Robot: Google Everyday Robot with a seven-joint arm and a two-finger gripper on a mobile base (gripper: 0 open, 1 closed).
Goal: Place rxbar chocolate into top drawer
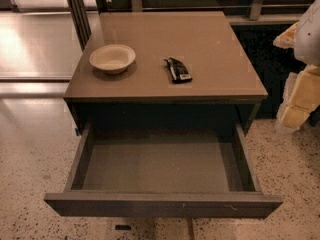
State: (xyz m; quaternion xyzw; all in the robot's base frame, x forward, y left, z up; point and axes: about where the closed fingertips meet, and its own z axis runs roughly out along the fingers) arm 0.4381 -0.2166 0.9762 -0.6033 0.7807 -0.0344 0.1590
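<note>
Gleaming floor (31,136), tan cabinet top (212,46), gripper (301,95) at right

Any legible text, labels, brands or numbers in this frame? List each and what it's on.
Nothing here can be read.
rxbar chocolate, on the cabinet top: white markings on the black wrapper, too blurred to read.
bowl: no markings visible.
top drawer, open: plain front panel, no label visible.
gripper, at the right edge beside the cabinet: no label visible.
</note>
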